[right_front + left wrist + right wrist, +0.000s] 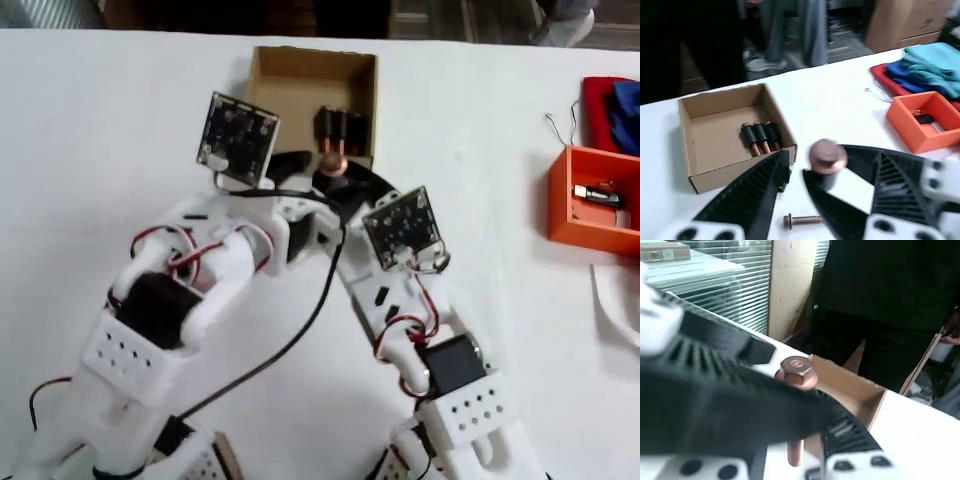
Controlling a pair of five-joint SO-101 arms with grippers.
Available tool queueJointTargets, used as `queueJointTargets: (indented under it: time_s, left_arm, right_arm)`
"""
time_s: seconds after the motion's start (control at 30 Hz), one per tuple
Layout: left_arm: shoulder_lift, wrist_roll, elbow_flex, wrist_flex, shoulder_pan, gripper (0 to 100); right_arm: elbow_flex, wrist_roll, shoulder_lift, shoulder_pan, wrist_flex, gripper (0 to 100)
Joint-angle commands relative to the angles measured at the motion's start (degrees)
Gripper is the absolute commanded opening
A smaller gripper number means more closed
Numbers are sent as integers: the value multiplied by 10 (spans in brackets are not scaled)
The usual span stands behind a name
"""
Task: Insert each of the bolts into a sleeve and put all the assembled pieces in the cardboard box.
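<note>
Mostly the bolt (pixel 796 371) is hidden — right pincer (pixel 333 172) clamps its shank.

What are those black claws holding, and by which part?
The right gripper pinches a copper hex-headed bolt by its shank, below the head. The left gripper looks open and empty.

Cardboard box (pixel 295 92), assembled pieces (pixel 340 127) inside (right side), orange bin (pixel 560 205) apart
</note>
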Motion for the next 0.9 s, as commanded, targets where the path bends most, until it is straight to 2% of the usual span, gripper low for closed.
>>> queueJointTargets:
  time_s: [0.0,0.13,0.37,0.43,0.53,0.67,0.8,0.87]
  left_arm:
    - [-1,-1,-85,0,-14,278]
    - [-3,-1,-160,3,-25,262]
    - [-4,-1,-230,64,-102,72]
    - [-4,-1,-237,87,-141,20]
    - [-4,-5,-210,128,-212,33]
    - [-4,-11,-108,179,-308,34]
    - [-4,-98,11,176,-374,32]
    - [-4,-135,65,156,-386,31]
  right_arm:
    - [7,3,1,1,-3,24]
    - [5,3,54,10,-3,24]
    - [-107,-90,199,81,-8,23]
    - [-193,-119,259,105,36,23]
    - [-360,-140,365,124,136,23]
    - [-601,-142,528,115,266,23]
    - [-849,-148,723,101,360,23]
    - [-978,-184,828,101,400,23]
